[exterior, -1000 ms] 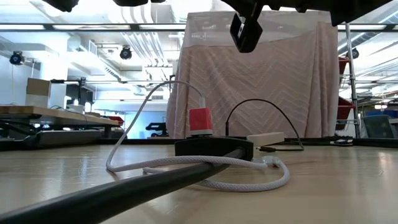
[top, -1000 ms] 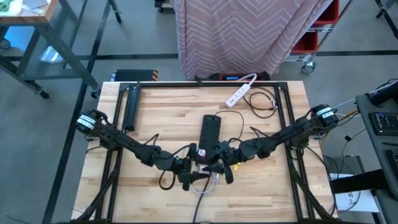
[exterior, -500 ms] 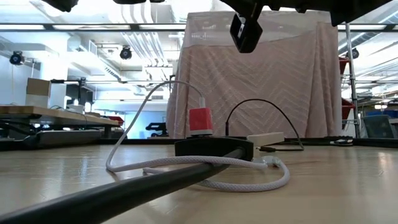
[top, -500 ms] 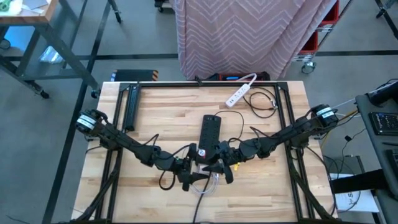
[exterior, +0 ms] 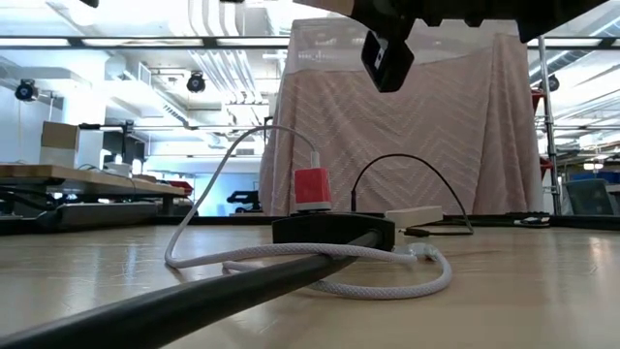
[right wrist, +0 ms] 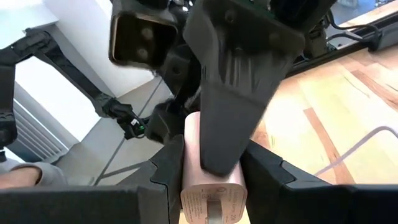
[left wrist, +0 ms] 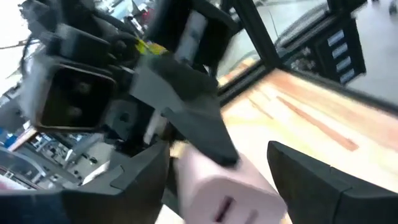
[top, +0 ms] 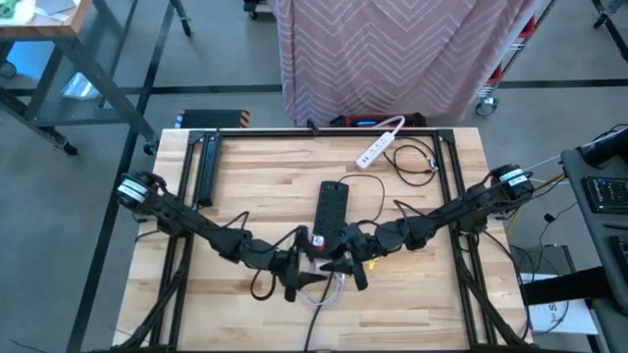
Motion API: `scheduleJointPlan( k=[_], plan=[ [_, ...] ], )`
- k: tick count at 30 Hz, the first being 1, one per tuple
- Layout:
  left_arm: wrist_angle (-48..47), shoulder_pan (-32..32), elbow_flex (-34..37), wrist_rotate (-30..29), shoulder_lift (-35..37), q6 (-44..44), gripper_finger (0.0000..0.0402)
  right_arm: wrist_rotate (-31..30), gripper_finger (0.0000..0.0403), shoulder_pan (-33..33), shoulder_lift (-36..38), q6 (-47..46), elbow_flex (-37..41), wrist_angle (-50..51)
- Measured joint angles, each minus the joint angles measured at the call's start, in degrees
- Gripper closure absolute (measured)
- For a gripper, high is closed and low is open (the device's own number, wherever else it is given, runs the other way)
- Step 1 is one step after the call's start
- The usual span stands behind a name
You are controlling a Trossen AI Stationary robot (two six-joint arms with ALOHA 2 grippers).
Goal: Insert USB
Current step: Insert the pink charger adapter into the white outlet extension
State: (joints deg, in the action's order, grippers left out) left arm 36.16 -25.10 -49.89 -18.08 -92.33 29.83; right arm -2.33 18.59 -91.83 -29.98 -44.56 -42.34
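Both grippers are meeting at centre frame: right gripper (top: 345, 263) is clamping the rigid, light charger block (right wrist: 211, 180) by its flat sides, left gripper (top: 306, 277) is standing open right beside it.

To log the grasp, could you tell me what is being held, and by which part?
The right gripper pinches a pink block by its opposite sides; the left gripper stands open.
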Motion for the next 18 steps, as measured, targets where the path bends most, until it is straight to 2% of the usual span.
scheduleJointPlan(
  k=[6, 15, 18],
  plan=[
    [-3.5, -0.1, 0.0, 0.0, 2.8, -4.0, 0.0143, 0.0, 0.0297, -0.1, 0.0, 0.0, 0.0, 0.3],
    [-5.7, -0.1, 0.0, 0.0, 6.8, -13.5, 0.0167, -0.5, 0.0297, -0.1, 0.0, -0.1, 0.0, 6.6],
    [-6.0, -0.1, 0.0, 0.1, 7.5, -14.3, 0.0176, -0.5, 0.0297, -0.1, 0.0, -0.1, 0.0, 7.8]
  ],
)
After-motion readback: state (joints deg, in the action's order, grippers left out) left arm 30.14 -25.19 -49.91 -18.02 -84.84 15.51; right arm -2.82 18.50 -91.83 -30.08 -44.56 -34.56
